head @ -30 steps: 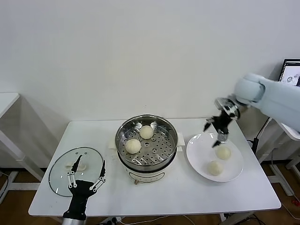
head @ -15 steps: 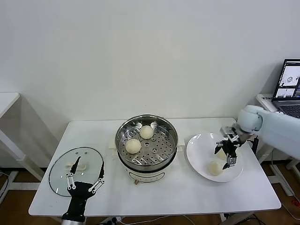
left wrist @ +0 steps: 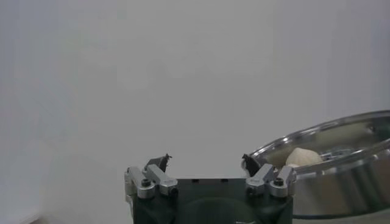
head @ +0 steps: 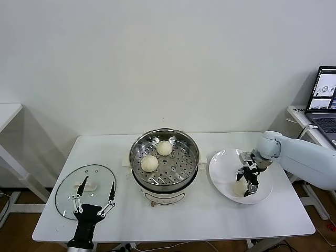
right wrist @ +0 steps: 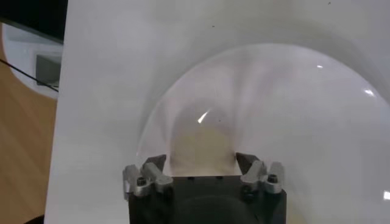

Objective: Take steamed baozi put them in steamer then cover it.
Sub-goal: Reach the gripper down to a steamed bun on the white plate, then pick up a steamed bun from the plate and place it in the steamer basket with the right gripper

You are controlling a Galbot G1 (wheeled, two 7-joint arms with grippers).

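A white rectangular desk (head: pixel 210 220) stands before a plain white wall. At its middle sits a round shiny stainless-steel steamer (head: pixel 165 160) on a white electric base, its perforated tray floor holding two small round cream-white steamed baozi: one (head: pixel 149 163) toward the front left of the tray, the other (head: pixel 164 148) toward the back. To the steamer's right lies a flat white round plate (head: pixel 223 163). The right gripper (head: pixel 247 179) is down over this plate, its fingers (right wrist: pixel 156 163) spread on either side of a pale cream baozi (right wrist: pixel 201 146) that sits between them; the wrist view shows the bun's smooth domed surface against the glossy plate. To the steamer's left, a round clear glass cover (head: pixel 67 191) with a metal rim and a white oblong handle lies flat on the desk. The left gripper (head: pixel 93 200) hovers at the cover's near edge, fingers (head: pixel 77 201) spread wide and holding nothing.
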